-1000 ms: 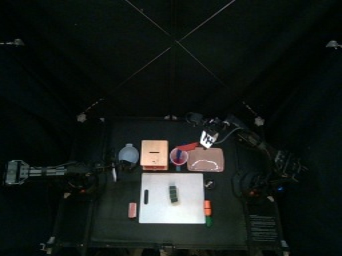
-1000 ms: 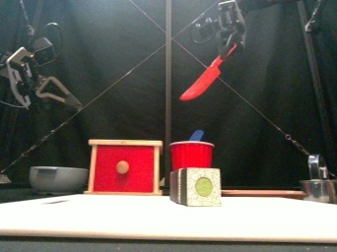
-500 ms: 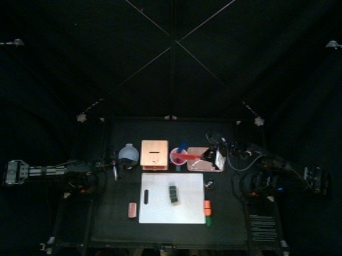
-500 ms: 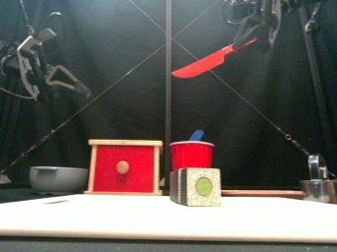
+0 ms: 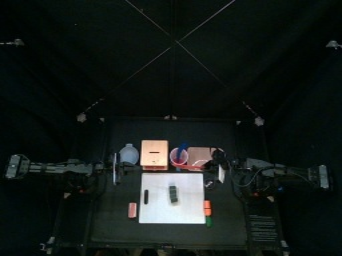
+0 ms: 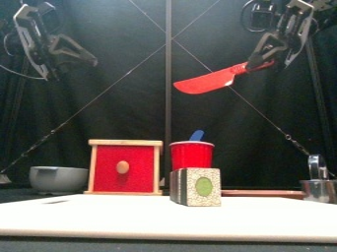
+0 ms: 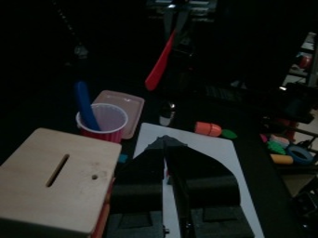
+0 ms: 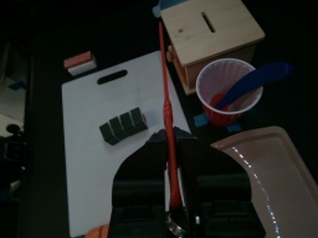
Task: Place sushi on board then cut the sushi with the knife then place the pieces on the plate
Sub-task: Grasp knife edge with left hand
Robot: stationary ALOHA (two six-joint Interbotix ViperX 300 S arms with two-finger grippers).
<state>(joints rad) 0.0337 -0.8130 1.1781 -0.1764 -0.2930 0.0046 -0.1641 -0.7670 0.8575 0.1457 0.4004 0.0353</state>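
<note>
Sushi roll [image 5: 175, 192] sat at six o'clock from the red cup [image 5: 181, 155]. My right jaws gripped the slanted red knife [image 6: 211, 79], my left jaws hung open. A skewed blade might shove the roll.

Wooden box [image 6: 125, 167]: sitting left of centre, far back; red drawer front facing the near edge
Bowl [image 6: 58, 178]: resting just left of the box; blue-grey
Red cup [image 6: 192, 155]: standing just right of the box; blue utensil [image 6: 196, 136] sticking up out of it
Metal cutter [image 6: 317, 189]: sitting at the far right
Toy pieces: red one [image 5: 132, 209] lying near left; orange one [image 5: 207, 207] lying near right
</note>
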